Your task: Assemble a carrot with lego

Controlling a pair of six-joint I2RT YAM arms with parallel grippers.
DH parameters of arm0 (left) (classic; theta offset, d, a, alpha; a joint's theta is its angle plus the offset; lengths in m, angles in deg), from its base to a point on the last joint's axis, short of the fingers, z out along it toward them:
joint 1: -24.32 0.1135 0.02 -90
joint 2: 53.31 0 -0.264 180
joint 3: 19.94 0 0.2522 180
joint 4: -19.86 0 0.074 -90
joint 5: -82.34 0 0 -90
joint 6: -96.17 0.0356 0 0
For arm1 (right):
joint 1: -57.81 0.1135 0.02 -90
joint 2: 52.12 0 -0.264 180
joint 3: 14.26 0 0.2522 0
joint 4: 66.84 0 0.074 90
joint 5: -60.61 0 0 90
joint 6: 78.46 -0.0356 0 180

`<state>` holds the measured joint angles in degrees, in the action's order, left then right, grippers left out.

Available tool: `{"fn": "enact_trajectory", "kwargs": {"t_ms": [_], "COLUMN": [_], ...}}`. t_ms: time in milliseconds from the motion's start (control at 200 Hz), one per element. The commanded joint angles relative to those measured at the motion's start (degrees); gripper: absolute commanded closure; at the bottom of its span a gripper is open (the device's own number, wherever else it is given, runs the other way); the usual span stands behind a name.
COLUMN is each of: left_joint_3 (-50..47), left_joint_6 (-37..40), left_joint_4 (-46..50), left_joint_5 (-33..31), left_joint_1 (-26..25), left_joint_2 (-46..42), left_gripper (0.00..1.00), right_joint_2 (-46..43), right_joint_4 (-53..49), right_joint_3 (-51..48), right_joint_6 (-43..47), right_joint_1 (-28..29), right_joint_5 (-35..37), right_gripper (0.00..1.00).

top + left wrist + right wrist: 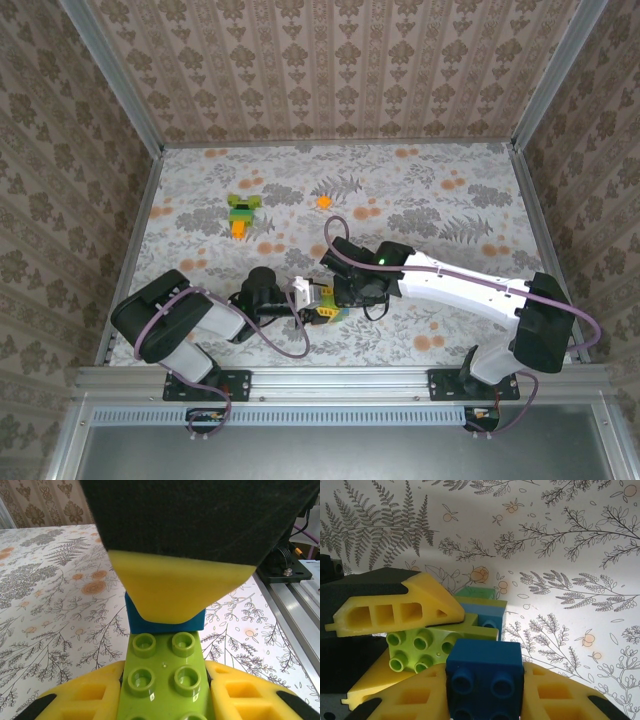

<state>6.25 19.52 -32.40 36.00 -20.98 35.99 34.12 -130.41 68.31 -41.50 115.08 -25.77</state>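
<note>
While both arms meet low over the near middle of the worktop (450, 200), you have each tool closed on a brick.

Left tool (318, 303): in its wrist view the left tool (162, 692) has its yellow fingers (85, 697) clamped on the two sides of a lime brick (162, 672), studs up. At the far end of that brick sits a blue brick (165, 624), right against it. Whether the two are pressed together you cannot tell.

Right tool (342, 297): in its wrist view the right tool (485, 692) has its yellow fingers (560, 695) shut on the blue brick (485, 672), studs toward the camera. Just behind and to the left is the lime brick (420, 647), with the left tool's yellow fingers above and below it. Behind that shows a lighter blue piece with a green top (481, 602). How it is joined is hidden.

Carrot (241, 213): it lies flat on the far left part of the worktop, green crossbar away from you and orange tip toward you, well apart from both tools.

A single orange brick (324, 201) lies to the right of the carrot, not touching it.
</note>
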Motion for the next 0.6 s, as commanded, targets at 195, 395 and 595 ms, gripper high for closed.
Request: {"fn": "enact_trajectory", "kwargs": {"t_ms": [195, 395, 595], "left_joint_3": [-0.31, -0.21, -0.11], "left_joint_6": [2.83, 2.83, 2.91], "left_joint_4": [8.19, 8.19, 8.39], "left_joint_5": [-4.17, -4.36, -4.55], "left_joint_1": [-0.18, -0.18, -0.15], "left_joint_2": [2.57, 2.64, 2.75], "left_gripper": [0.76, 0.76, 0.76], "right_joint_2": [4.12, 4.59, 4.62], "right_joint_4": [-6.28, -9.34, -10.85], "right_joint_3": [-4.41, -2.39, -1.71], "right_joint_6": [-1.36, 0.23, -0.33], "right_joint_1": [1.7, 1.62, 1.52], "right_joint_5": [-0.07, 1.84, 3.14], "right_gripper": [0.81, 0.81, 0.81]}}
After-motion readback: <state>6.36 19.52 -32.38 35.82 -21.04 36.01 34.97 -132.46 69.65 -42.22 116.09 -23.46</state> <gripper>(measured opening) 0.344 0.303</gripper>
